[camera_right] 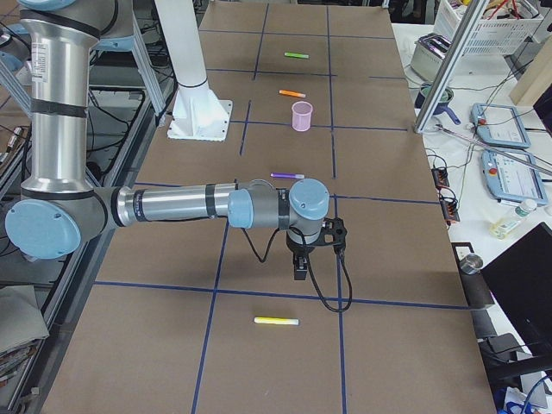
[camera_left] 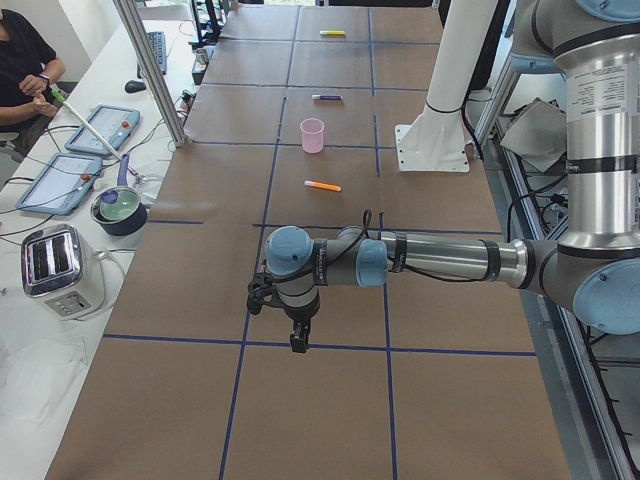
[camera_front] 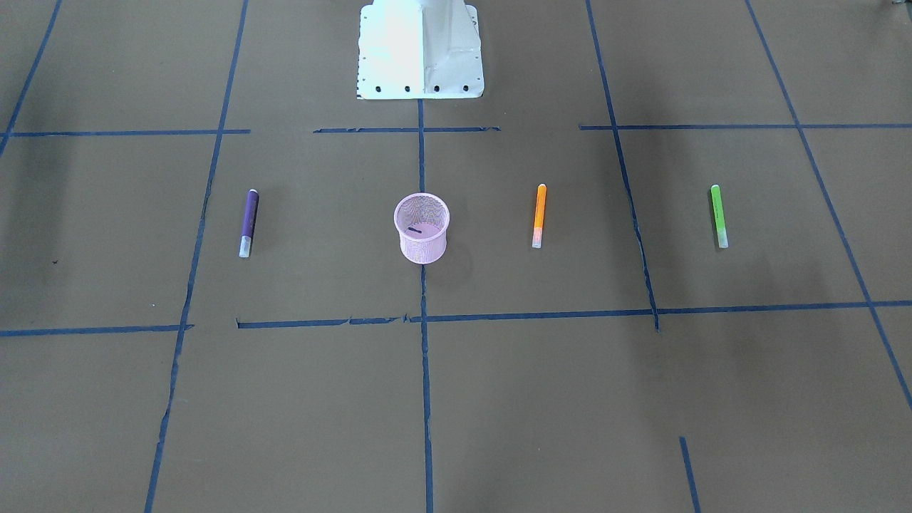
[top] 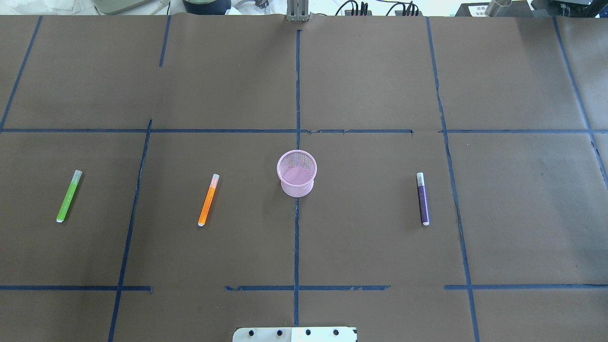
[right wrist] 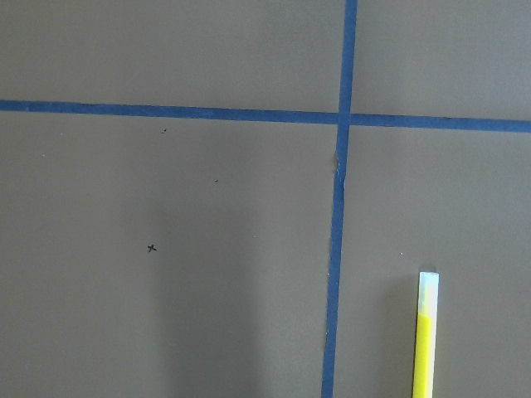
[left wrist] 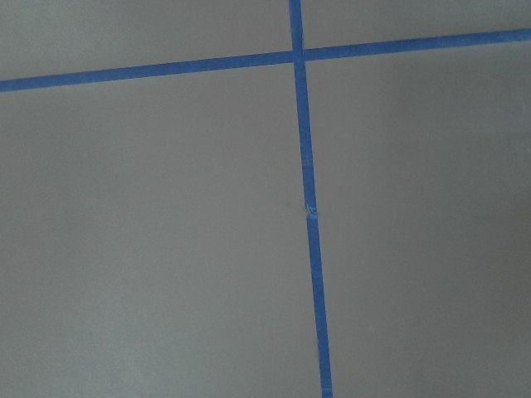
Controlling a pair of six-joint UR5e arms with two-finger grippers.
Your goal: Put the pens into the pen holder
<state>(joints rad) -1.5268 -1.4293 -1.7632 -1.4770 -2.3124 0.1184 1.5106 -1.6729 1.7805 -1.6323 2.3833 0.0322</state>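
Your right gripper [camera_right: 299,274] hangs over the right end of the table [top: 380,71], pointing down. No view shows whether its jaws are parted or closed, so you cannot tell. Just beside it, on the side away from the centre, lies a yellow pen [camera_right: 277,321], its long axis running toward and away from the robot's base [camera_front: 420,50]. Further in, the purple pen [top: 422,198] lies the same way. Next comes the pen holder [top: 297,173], upright on the centre tape line [top: 297,237] with no pen in it. Past it lie the orange pen [top: 208,200] and the green pen [top: 69,196], both nearer the left gripper [camera_left: 298,345], whose jaws are equally unreadable. The right arm looks better placed for yellow or purple, and I see nothing standing between those two and the pen holder.
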